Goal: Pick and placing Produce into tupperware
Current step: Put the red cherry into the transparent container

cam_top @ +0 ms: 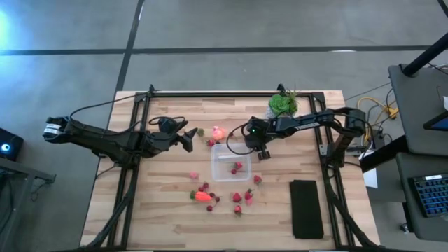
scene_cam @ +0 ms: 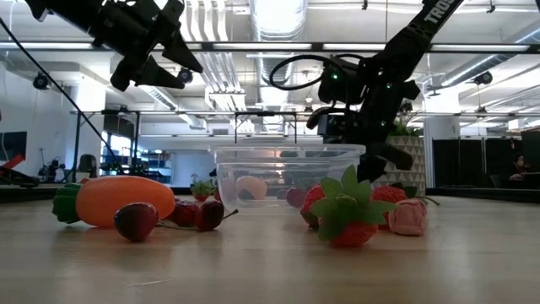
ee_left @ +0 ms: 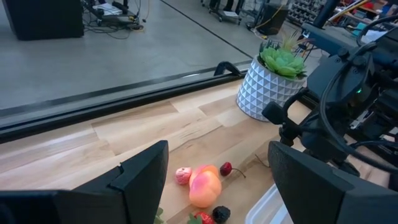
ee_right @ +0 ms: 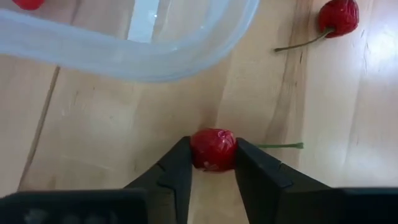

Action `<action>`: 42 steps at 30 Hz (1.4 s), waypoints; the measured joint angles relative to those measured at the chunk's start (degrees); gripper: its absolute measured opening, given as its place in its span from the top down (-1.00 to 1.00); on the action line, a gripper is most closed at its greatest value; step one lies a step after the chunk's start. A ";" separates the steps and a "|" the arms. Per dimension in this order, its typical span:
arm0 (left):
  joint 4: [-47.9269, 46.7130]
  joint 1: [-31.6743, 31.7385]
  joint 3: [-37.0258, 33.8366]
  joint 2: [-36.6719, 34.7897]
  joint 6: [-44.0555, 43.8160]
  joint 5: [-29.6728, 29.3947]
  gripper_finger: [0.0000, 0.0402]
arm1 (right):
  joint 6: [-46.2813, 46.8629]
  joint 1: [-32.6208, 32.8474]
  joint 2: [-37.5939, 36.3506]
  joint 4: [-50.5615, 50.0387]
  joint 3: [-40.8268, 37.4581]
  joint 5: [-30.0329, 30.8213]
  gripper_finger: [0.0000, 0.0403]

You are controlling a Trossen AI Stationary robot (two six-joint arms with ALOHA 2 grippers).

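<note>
The clear tupperware (cam_top: 229,162) stands mid-table with a couple of small red pieces inside. Just off its far right corner my right gripper (cam_top: 263,155) points steeply down, shut on a small red cherry (ee_right: 213,149). A second cherry (ee_right: 339,17) lies on the wood nearby. More produce is scattered before the box: an orange carrot (cam_top: 203,197) and red strawberries (cam_top: 241,198). A pink-orange round fruit (cam_top: 218,131) lies behind the box. My left gripper (cam_top: 187,138) hovers open above the table, left of that fruit, with nothing between its fingers (ee_left: 143,171). My right gripper pinches the cherry's round body (ee_right: 213,163) between its two fingertips, one on each side. The fingers come from above, slanting down. The cherry's green stem (ee_right: 280,146) sticks out sideways over the wood; whether the cherry rests on the table, I cannot tell.
A green potted plant (cam_top: 283,105) in a white pot stands at the far edge, close behind my right arm. A flat black slab (cam_top: 306,208) lies near the front right. Bare wood (cam_top: 154,203) is left of the box.
</note>
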 joint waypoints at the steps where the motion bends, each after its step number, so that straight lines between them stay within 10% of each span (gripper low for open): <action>1: 0.16 0.00 0.00 0.00 0.00 -0.01 -0.31 | 0.05 0.00 0.02 -0.29 0.33 0.55 0.51; 20: 0.61 0.00 -0.02 0.00 0.00 0.01 -0.31 | 3.52 2.18 -8.79 -13.51 11.20 -1.17 0.49; 42: 0.63 0.00 -1.14 0.00 0.06 0.02 -0.31 | 0.34 16.00 0.02 -17.98 18.12 -1.53 0.19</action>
